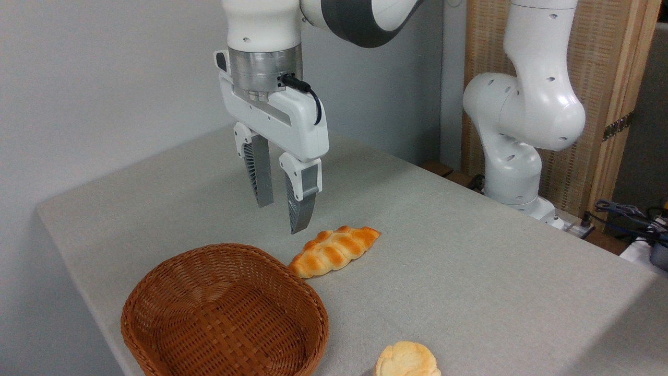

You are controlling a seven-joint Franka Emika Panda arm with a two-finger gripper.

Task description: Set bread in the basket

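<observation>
The bread (334, 250), a braided golden-orange loaf, lies on the grey tablecloth just right of the basket's far rim. The basket (156, 292) is an oval brown wicker one at the table's front left, with nothing inside. My gripper (282, 218) hangs in the air above the table, up and to the left of the loaf's middle. Its two grey ribbed fingers (259, 175) point down and stand apart, open, holding nothing. The fingertips are well above the cloth and touch neither the bread nor the basket.
A small pale yellow round bun (407, 360) sits at the front edge, right of the basket. The arm's white base (514, 172) stands at the back right, with cables (626, 214) beside it. The table (469, 271) drops off at left and front.
</observation>
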